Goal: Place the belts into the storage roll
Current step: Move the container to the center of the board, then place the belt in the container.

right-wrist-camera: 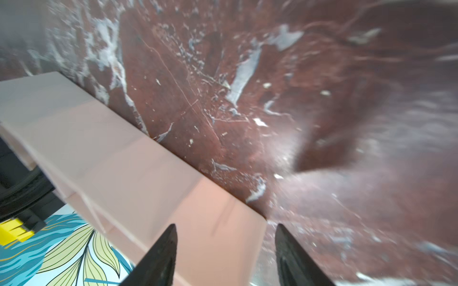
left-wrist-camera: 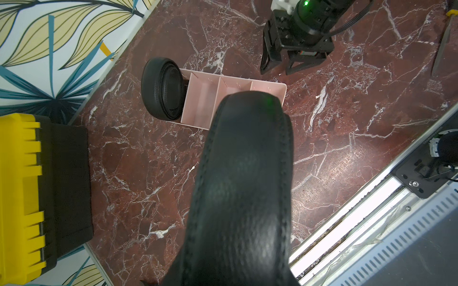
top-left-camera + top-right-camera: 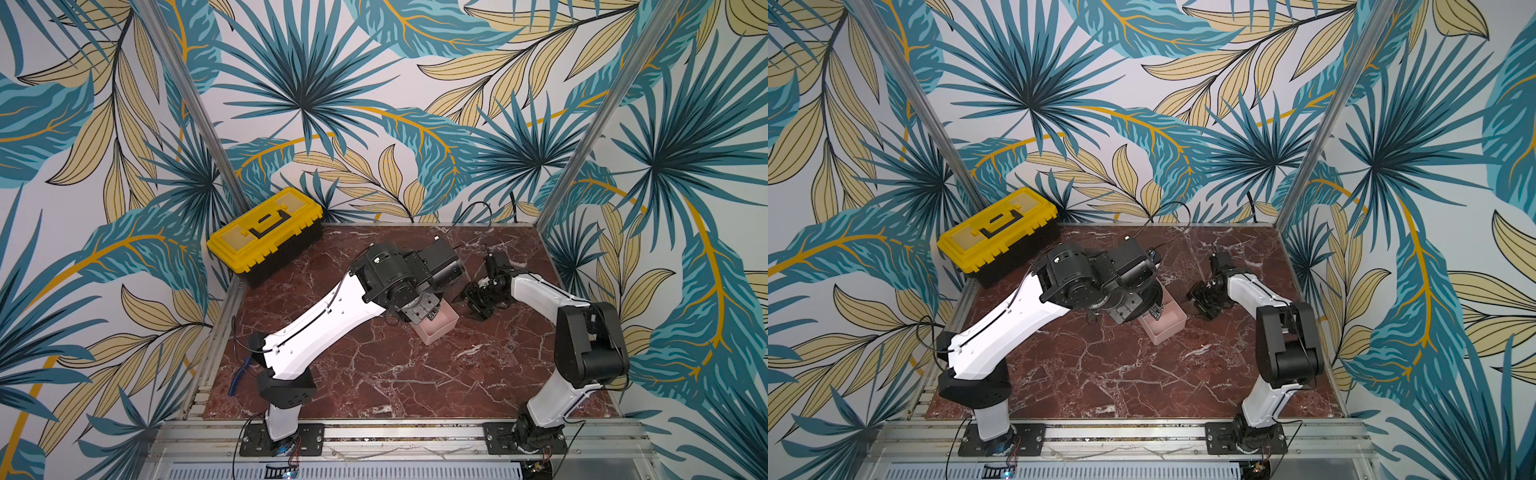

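Storage roll (image 2: 205,106): pale pink four-bay tray, flat on the counter (image 2: 138,173). I see the first belt (image 2: 162,89) as a tight black coil, on edge in an end bay. The second belt (image 2: 243,185), black and stitched, is raised over the opposite end.

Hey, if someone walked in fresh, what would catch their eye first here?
The bright yellow toolbox in the far left corner. Then a black coiled belt standing in the end compartment of the pink storage tray in the middle, and a second belt filling the left wrist view.
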Action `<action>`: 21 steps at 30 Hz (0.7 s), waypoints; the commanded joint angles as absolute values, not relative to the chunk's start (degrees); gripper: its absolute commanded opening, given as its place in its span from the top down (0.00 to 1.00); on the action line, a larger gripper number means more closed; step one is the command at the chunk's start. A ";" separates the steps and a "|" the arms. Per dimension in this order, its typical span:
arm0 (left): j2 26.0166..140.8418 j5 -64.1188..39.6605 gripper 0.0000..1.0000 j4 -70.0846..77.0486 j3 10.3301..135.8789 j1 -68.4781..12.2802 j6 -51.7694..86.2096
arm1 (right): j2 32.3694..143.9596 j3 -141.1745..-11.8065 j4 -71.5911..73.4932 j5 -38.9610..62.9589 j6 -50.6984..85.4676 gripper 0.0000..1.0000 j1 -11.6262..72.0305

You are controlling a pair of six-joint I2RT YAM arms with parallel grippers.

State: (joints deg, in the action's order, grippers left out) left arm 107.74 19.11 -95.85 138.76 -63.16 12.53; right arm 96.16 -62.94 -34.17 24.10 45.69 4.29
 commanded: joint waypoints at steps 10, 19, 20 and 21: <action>111.84 21.73 1.00 -98.34 142.52 -64.25 10.73 | 73.98 -57.49 -42.25 24.80 45.23 0.28 1.30; 113.99 21.71 1.00 -98.08 141.88 -64.30 10.46 | 70.58 -53.37 -40.89 26.05 46.06 0.28 1.27; 114.10 21.62 1.00 -98.09 141.69 -64.33 10.46 | 70.75 -53.27 -40.79 26.25 46.14 0.28 1.29; 114.16 21.71 1.00 -98.09 141.41 -64.30 10.46 | 70.85 -53.26 -40.60 26.28 46.15 0.28 1.25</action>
